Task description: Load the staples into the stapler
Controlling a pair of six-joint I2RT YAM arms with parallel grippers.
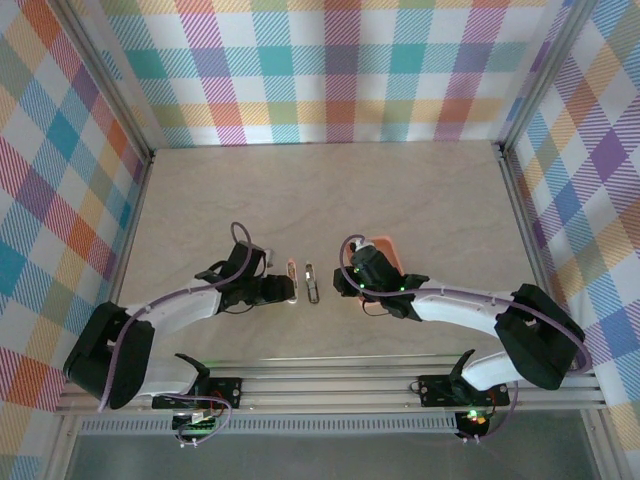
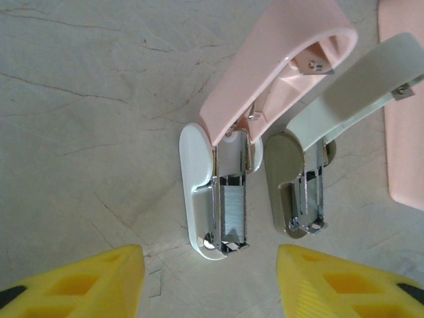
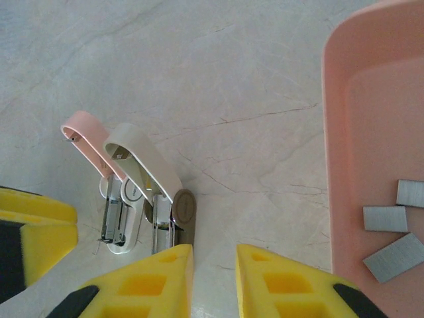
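Top view: pale marbled worktop (image 1: 320, 190), checked walls (image 1: 340, 70) round it. L hand (image 1: 286, 291) and R hand (image 1: 350, 284) face each other mid-worktop. Btwn them two small staplers lie side by side: white-and-pink plastic mini stapler (image 1: 291, 277) next to L hand, grey plastic mini stapler with a pale whitish top (image 1: 312, 284) nearer R hand. Salmon-orange flat tray (image 1: 386, 243) pokes out behind R hand.

L wrist view: both staplers have lids swung up, metal channels bared. L hand (image 2: 211, 258) is roughly half spread, yellow fingers (image 2: 99, 285) either side of the pink one's (image 2: 218, 199) front end, not touching it, gripping nothing. Grey stapler (image 2: 301, 189) lies just right of it, small gap btwn. Tray (image 2: 405, 132) edge at far right.

R wrist view: R hand (image 3: 215, 265) fingers sit close together, slim gap w/ bare worktop (image 3: 232, 79) showing through, nothing gripped. Grey stapler (image 3: 152, 175) lies just ahead of one fingertip, lid up; pink one (image 3: 89, 136) right beside it on the far side. Tray (image 3: 358, 132) at right, w/ three short grey metal staple strips (image 3: 385, 218) loose inside, well apart from the stapler.
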